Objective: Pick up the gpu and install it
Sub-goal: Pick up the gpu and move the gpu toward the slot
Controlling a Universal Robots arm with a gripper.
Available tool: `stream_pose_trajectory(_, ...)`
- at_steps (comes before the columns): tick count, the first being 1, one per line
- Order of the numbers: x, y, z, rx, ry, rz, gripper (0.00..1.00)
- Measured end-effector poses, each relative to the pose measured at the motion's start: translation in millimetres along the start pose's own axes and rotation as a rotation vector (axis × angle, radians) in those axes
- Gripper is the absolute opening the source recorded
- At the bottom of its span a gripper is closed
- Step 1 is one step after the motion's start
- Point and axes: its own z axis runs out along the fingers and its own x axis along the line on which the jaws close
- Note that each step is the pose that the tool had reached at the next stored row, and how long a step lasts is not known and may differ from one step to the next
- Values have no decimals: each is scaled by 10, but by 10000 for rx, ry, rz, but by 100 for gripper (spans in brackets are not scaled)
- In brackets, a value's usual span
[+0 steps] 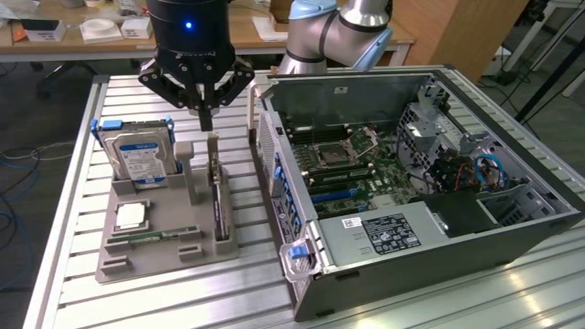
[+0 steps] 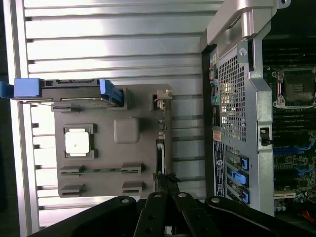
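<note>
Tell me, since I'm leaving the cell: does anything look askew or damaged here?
Nothing stands out: the gpu and hard drive stand on edge in the gray holder, with the claw over the gpu.

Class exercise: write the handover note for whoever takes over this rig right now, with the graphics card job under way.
Claw: poised above the graphics card.
Card: standing on edge in the grey holder, next to the hard drive, beside the open computer case.
Done: claw lined up over the card.
Left: card not yet lifted out, not yet fitted in the case.
</note>
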Motion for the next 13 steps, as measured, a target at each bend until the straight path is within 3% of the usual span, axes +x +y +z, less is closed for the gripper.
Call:
stream_pose_trajectory(8, 0, 0, 0, 0, 0, 0, 11)
stream_pose_trajectory(11, 0, 0, 0, 0, -1, 0, 29)
stream_pose_trajectory(13, 0, 0, 0, 0, 0, 0, 35)
